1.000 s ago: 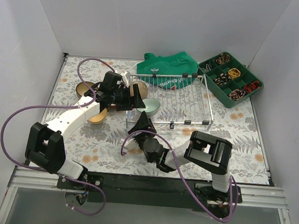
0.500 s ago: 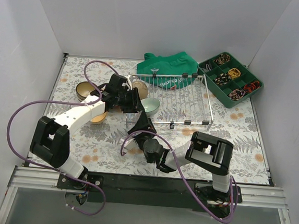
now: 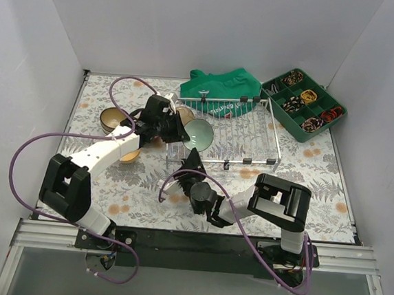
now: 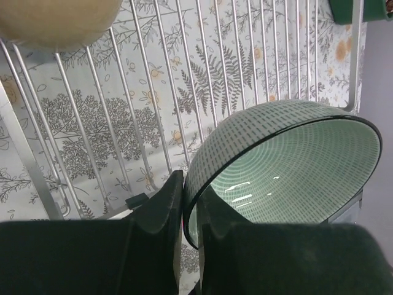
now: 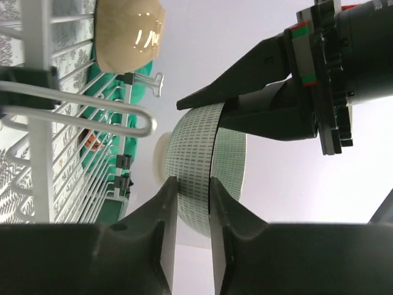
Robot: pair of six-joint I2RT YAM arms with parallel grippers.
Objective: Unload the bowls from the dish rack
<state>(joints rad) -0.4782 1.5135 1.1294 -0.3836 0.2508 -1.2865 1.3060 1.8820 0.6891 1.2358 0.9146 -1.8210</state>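
L gripper [image 4: 189,190] clamped on rim of green bowl [image 4: 288,160], one finger inside, one outside. Bowl tipped on edge, opening toward lower right of L wrist view, held over left end of dish rack [image 3: 243,134] at centre of top view; can't tell if it touches the wires. Beige bowl [image 4: 58,21] sits in rack's back-left corner, apart from green one. R gripper [image 5: 192,184] just off rack's front-left corner, fingers a narrow gap apart w/ green bowl's edge btwn them, pointed at green bowl. On table [image 3: 311,178] left of rack: brown bowl [image 3: 111,118] and orange bowl [image 3: 128,155], the latter partly under L arm [image 3: 100,154]. Green cloth [image 3: 223,86] behind rack at top; green compartment tray [image 3: 299,135] upper right, near rack's back-right corner.
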